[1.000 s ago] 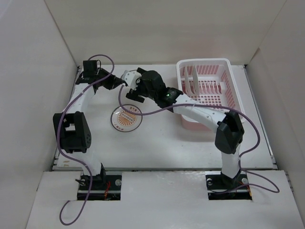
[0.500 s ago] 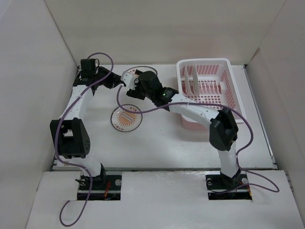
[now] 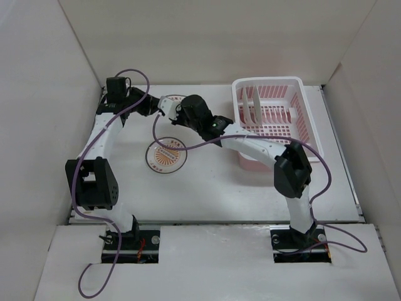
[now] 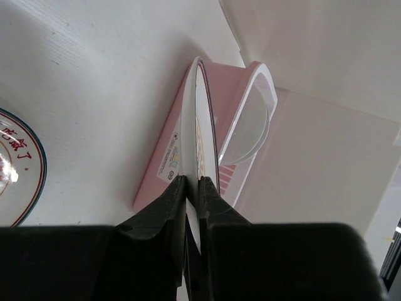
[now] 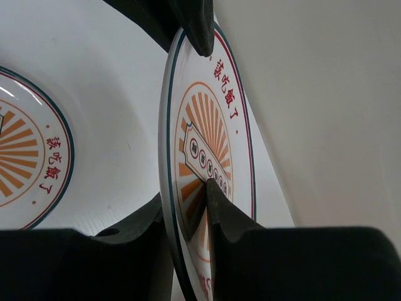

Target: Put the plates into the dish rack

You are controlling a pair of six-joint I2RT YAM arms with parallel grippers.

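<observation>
Just clamped the right pincer (image 5: 188, 202), wide a second ago, onto the upright sunburst plate (image 5: 207, 144), pinched at its rim by the left pincer (image 4: 191, 183), left of the dish rack (image 3: 266, 81). Looks like a handover toward racking. Beyond: second sunburst plate (image 3: 165, 156) flat on white tabletop (image 3: 219, 188), plain white walls (image 3: 207, 37) around

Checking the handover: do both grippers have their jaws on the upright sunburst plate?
Yes, the right wrist view shows the right gripper pinching the upright sunburst plate while the left gripper grips its top rim.
</observation>
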